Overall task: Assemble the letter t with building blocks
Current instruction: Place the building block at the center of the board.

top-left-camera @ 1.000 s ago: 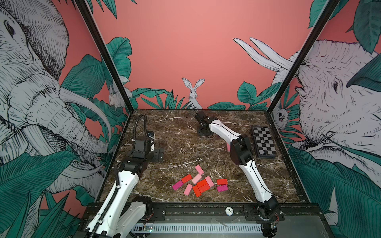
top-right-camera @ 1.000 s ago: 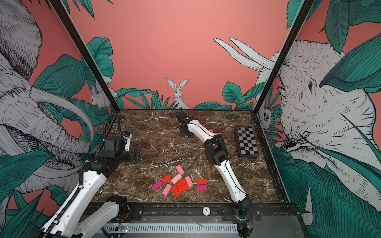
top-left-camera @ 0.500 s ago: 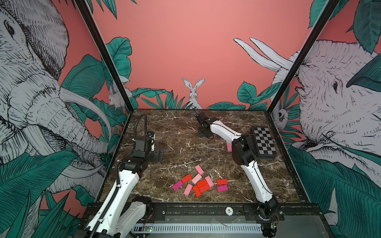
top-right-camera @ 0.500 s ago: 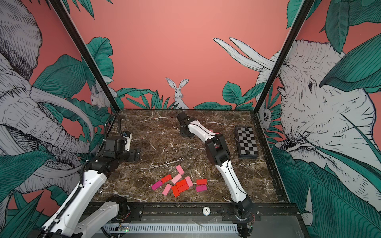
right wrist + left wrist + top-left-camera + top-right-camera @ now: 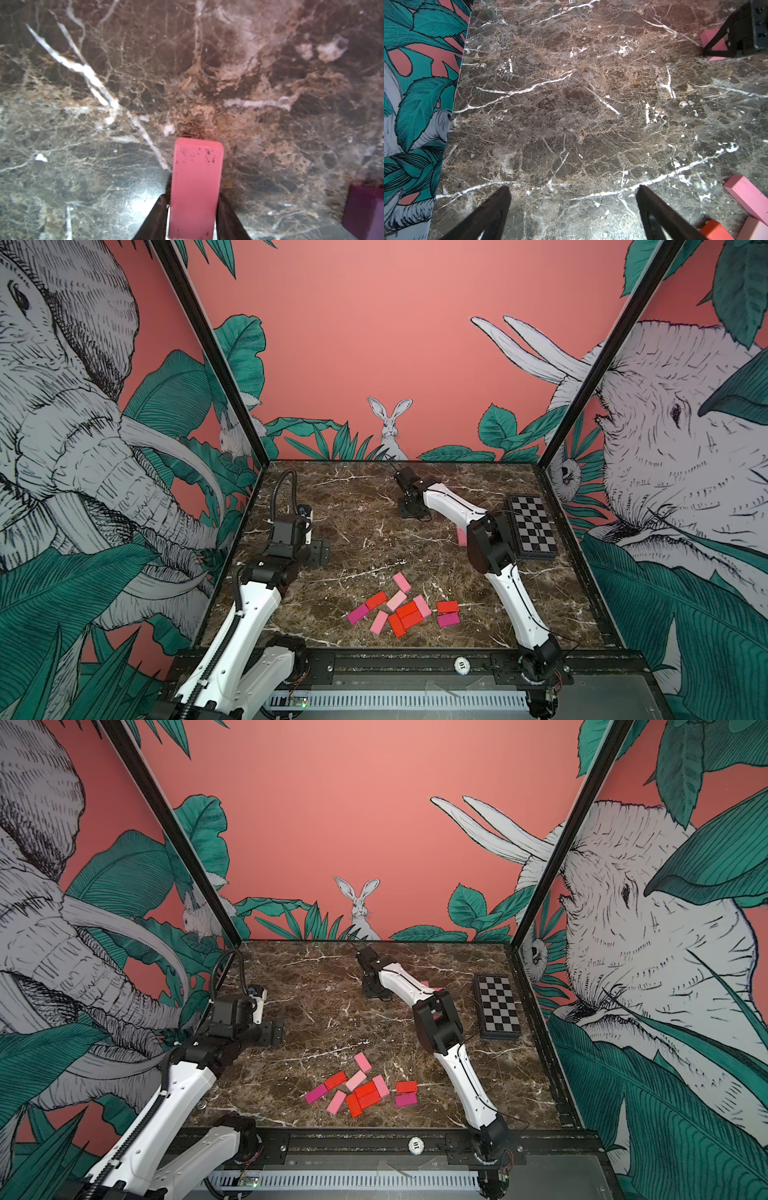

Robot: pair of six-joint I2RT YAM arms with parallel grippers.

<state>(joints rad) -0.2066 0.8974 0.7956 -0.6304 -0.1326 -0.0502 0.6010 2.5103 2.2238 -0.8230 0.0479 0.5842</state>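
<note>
Our left end effector [image 5: 573,187] spreads wide over open counter [image 5: 571,104] beside the wall [image 5: 415,104], while our right end effector [image 5: 192,195] flanks a pink block [image 5: 196,166], grip unclear.

Coral jungle-mural walls [image 5: 374,344] — elephants [image 5: 62,427], rabbit [image 5: 390,423], brown marble tabletop [image 5: 365,497]

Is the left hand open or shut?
Open. In the left wrist view the fingers of the left hand stand far apart above the table, nothing between them.
</note>
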